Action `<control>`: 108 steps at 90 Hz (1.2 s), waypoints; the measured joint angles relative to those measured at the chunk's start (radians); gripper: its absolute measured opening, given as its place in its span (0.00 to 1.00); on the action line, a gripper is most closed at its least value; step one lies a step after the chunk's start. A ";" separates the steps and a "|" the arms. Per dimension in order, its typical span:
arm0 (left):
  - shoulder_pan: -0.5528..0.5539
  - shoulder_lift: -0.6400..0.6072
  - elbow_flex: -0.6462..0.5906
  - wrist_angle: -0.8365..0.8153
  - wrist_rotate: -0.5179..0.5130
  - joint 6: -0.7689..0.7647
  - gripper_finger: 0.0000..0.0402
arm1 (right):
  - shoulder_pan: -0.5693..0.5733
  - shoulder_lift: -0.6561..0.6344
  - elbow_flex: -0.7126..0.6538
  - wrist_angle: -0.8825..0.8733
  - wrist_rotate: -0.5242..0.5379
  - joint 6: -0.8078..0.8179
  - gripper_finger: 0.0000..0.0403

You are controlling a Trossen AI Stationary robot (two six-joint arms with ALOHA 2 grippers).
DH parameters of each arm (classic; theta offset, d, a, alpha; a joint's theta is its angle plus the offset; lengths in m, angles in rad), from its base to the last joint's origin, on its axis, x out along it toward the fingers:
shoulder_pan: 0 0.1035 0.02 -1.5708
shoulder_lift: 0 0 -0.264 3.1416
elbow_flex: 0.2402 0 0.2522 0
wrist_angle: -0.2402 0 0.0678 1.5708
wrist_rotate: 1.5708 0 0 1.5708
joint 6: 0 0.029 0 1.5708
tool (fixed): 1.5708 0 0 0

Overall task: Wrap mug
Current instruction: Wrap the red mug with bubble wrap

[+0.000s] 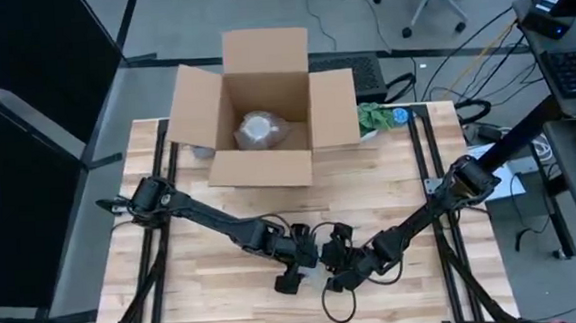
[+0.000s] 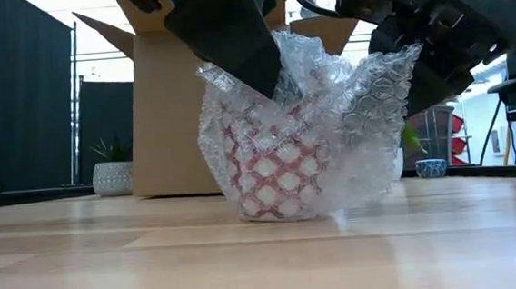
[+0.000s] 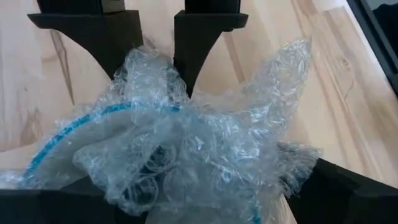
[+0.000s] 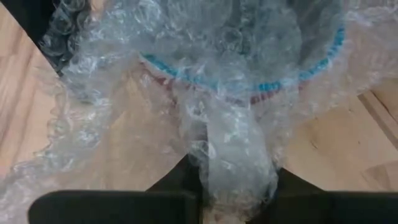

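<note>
A: Okay, big stuff first. Wooden table (image 1: 226,295), open cardboard box (image 1: 262,108) at 12 o'clock in the high view, with a bubble-wrapped bundle (image 1: 258,131) inside it.

B: Arms?

A: Both reach in to roughly 6 o'clock of table centre and meet over the mug. Left gripper (image 1: 296,253) is on the 9 o'clock side, right gripper (image 1: 346,258) on the 3 o'clock side.

B: Mug?

A: Mug (image 2: 274,175) stands upright on the table, red-and-white lattice pattern, blue rim, loosely cupped in bubble wrap (image 2: 357,128). Top isn't closed.

B: Fingers?

A: Left wrist view shows a bunched corner of wrap between its two fingers (image 3: 202,37), but not whether they press on it, so cannot tell. Right wrist view shows a twisted strip of wrap (image 4: 236,155) running down between its fingers; they look pinched on it.

B: Risks?

A: Wrap is slick and springy. If either side lets go, the sheet likely flops open. Pulling sideways too hard could tip or drag the mug. Grippers are close together, so they could bump.

B: Any text, brands?

A: None readable. Small plant pot (image 2: 113,176) and little blue bowl (image 2: 431,168) behind, no labels.
</note>
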 joint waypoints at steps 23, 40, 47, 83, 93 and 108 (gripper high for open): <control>-0.011 -0.032 -0.003 -0.007 -0.034 0.008 0.72 | 0.000 0.000 0.000 0.001 -0.002 0.000 0.11; -0.016 -0.086 0.007 -0.024 -0.044 -0.005 0.72 | -0.001 0.001 0.000 0.005 -0.007 -0.003 0.11; -0.016 -0.104 0.009 -0.028 -0.046 -0.007 0.72 | -0.001 0.002 0.000 0.004 -0.008 -0.003 0.11; -0.016 -0.127 0.013 -0.024 -0.058 -0.006 0.72 | -0.001 0.003 -0.002 0.000 -0.008 -0.003 0.11; -0.016 -0.162 0.014 -0.030 -0.058 -0.008 0.72 | -0.001 0.003 -0.002 0.000 -0.008 -0.004 0.11; -0.014 -0.229 0.016 -0.045 -0.057 -0.011 0.72 | -0.001 0.003 -0.002 0.000 -0.008 -0.003 0.11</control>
